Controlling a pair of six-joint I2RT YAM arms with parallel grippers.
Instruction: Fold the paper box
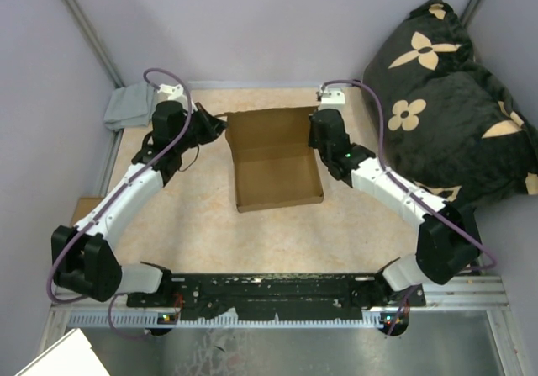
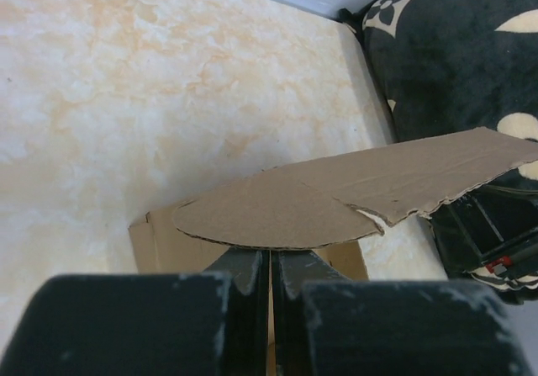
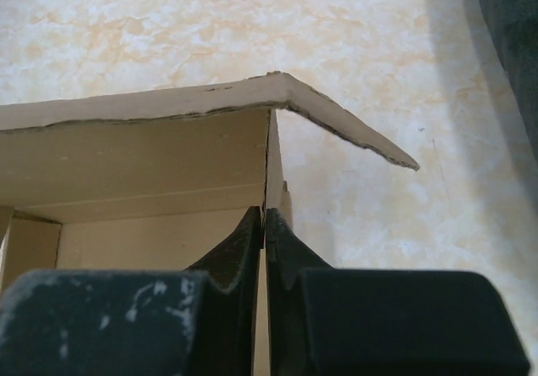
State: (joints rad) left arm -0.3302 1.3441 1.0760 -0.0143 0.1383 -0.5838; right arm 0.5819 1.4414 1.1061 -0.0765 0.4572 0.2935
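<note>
The paper box (image 1: 277,170) is plain brown cardboard, lying in the middle of the table with its tray side walls up and its lid panel raised at the far end. My left gripper (image 1: 216,126) is at the box's far left corner. In the left wrist view it (image 2: 270,262) is shut on a thin cardboard edge, under a rounded flap (image 2: 277,216). My right gripper (image 1: 317,132) is at the far right side. In the right wrist view it (image 3: 265,229) is shut on the box's upright side wall (image 3: 273,166), below the lid edge (image 3: 168,107).
A grey folded cloth (image 1: 129,107) lies at the far left corner. A large black cushion with tan flowers (image 1: 450,98) fills the right side and shows in the left wrist view (image 2: 454,56). A small brown cardboard scrap (image 1: 82,209) lies at the left edge. Walls close the back.
</note>
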